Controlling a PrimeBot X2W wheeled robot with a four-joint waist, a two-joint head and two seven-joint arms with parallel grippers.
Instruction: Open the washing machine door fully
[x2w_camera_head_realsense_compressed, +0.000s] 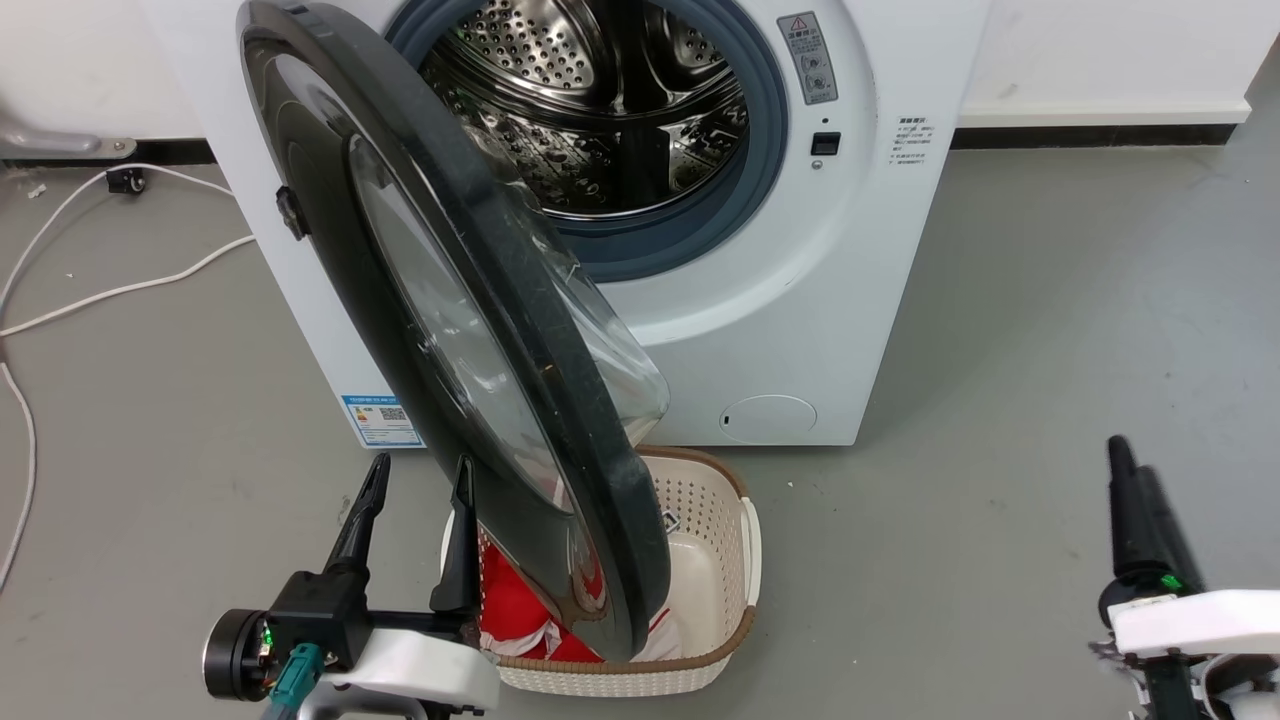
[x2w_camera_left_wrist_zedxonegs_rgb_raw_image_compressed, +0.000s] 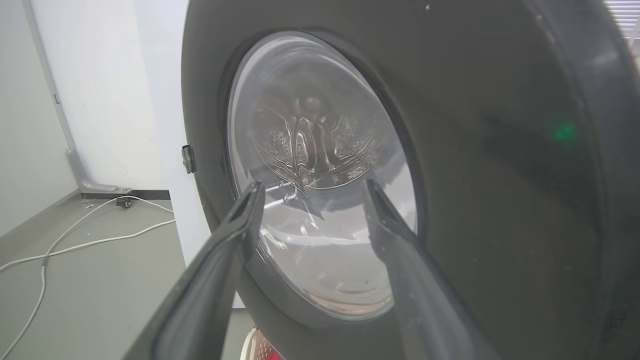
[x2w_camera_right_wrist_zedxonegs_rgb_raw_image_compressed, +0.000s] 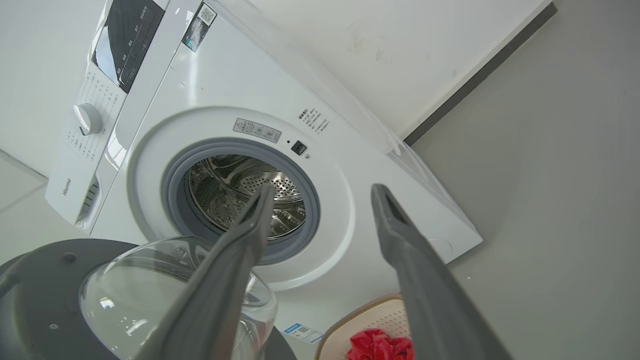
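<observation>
The washing machine (x2w_camera_head_realsense_compressed: 800, 260) stands on the grey floor (x2w_camera_head_realsense_compressed: 1000, 350) against a white wall, its steel drum (x2w_camera_head_realsense_compressed: 600, 100) and grey rubber ring (x2w_camera_head_realsense_compressed: 765, 160) in plain sight. The door (x2w_camera_head_realsense_compressed: 510, 310) is partly swung out from the front. It hangs from the side at the left of the head view, and its free edge reaches toward the camera, above a cream laundry basket (x2w_camera_head_realsense_compressed: 725, 520) that holds a red cloth (x2w_camera_head_realsense_compressed: 510, 600). The glass bulge faces the drum opening. The left claw (x2w_camera_head_realsense_compressed: 418, 480) is released, its two fingers spread and gripping nothing, close against the door's outer face. In the left wrist view its tips lie in front of the round window, though I cannot tell whether they touch it. The right claw (x2w_camera_head_realsense_compressed: 1122, 455) hovers low at the right, well apart from the door and machine. The right wrist view shows its fingers spread and empty. A white cable (x2w_camera_head_realsense_compressed: 120, 290) lies on the floor to the left.
</observation>
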